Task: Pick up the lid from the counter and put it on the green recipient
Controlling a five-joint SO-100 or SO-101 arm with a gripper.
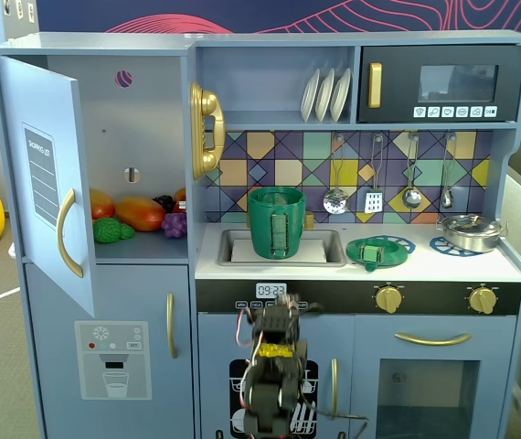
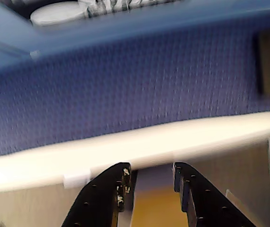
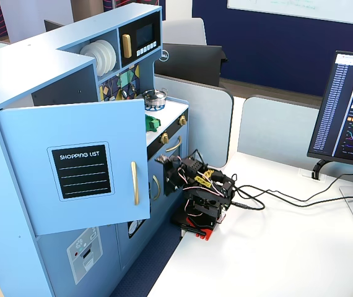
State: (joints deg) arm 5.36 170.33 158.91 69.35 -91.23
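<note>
The lid (image 1: 377,251), a flat green disc with a raised centre tab, lies on the left blue burner print of the white counter (image 1: 425,267). In the side fixed view a bit of the lid (image 3: 152,122) shows past the open door. The green recipient (image 1: 276,222), a tall dark-green pot with a strap handle, stands upright in the sink. My arm (image 1: 274,366) sits folded low in front of the kitchen, well below the counter. In the wrist view my gripper (image 2: 151,170) is open, with nothing between its black fingers (image 2: 118,189).
A silver metal pot (image 1: 471,231) sits on the right burner. The fridge door (image 1: 50,183) hangs open at the left, with toy food inside. Utensils hang on the tiled back wall. A monitor (image 3: 350,117) and cables lie on the white table (image 3: 275,260) beside the arm.
</note>
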